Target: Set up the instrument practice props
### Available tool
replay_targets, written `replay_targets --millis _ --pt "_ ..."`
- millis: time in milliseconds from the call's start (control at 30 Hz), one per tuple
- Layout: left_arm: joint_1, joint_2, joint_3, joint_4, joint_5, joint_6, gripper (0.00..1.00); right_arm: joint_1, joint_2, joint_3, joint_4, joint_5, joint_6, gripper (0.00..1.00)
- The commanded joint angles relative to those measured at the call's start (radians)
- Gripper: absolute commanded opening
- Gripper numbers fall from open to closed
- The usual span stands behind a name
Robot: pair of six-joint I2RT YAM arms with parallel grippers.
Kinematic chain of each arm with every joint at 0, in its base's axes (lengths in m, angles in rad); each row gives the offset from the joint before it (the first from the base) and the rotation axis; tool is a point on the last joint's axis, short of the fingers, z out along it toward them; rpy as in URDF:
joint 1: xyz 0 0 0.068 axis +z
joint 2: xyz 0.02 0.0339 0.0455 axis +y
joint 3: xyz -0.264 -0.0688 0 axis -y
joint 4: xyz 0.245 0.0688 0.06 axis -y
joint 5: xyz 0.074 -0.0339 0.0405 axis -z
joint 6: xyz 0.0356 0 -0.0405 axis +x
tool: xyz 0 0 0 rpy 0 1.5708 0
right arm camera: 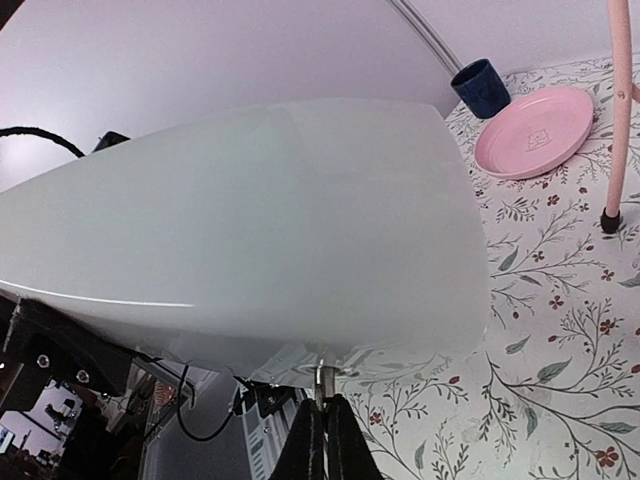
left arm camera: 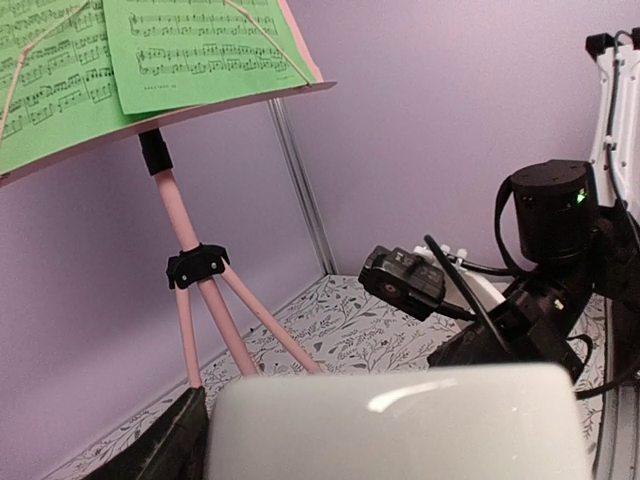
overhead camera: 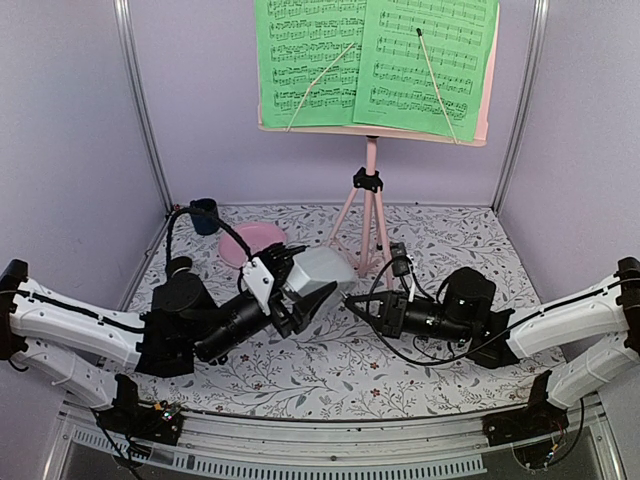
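Left end effector (overhead camera: 297, 290) clamps the white metronome (overhead camera: 318, 275) at frame centre, clear of the worktop (overhead camera: 420, 360). Right end effector (right arm camera: 322, 435) is closed on a thin pin (right arm camera: 320, 378) projecting from it. Recommended: draw along the pin's axis, no twisting. Music stand (overhead camera: 370, 200) with green pages (overhead camera: 375, 60) stands behind; stand legs, pink plate (overhead camera: 250, 243) and blue cup (overhead camera: 205, 215) limit placement.

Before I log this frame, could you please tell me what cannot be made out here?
- Top view: the upper edge cuts off the green sheet-music pages.
- Left wrist view: the metronome hides the music stand's feet.
- Right wrist view: the metronome, close and blurred, covers the left and centre of the frame.
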Motion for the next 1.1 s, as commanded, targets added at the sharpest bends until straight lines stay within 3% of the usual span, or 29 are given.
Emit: replay_targets --millis 0,233,433,533,700,900,1000,1067 --pt "-0.05 -0.06 -0.012 0.158 0.108 0.076 0.03 -0.059 -0.011 -0.018 0.2 0.044 0.116 0.0" --pt "-0.054 -0.048 0.008 0.123 0.054 0.071 0.03 -0.077 0.014 -0.043 0.28 0.013 0.188 0.0" --pt "-0.035 -0.004 0.092 0.003 -0.056 -0.023 0.02 -0.078 0.03 -0.028 0.195 -0.025 0.158 0.02" --pt "-0.001 0.032 0.15 -0.109 -0.096 -0.108 0.02 -0.078 0.021 -0.026 0.115 -0.037 0.118 0.2" --pt "0.062 0.099 0.234 -0.253 -0.091 -0.257 0.01 -0.078 -0.032 -0.07 0.035 -0.081 0.052 0.62" --pt "0.135 0.196 0.275 -0.35 -0.019 -0.431 0.01 -0.078 -0.152 -0.112 -0.181 -0.022 -0.034 0.83" --pt "0.167 0.248 0.306 -0.409 0.006 -0.505 0.02 -0.079 -0.211 -0.128 -0.284 0.023 -0.052 0.98" --pt "0.18 0.286 0.325 -0.437 0.026 -0.535 0.03 -0.082 -0.23 -0.122 -0.341 0.031 -0.075 0.99"
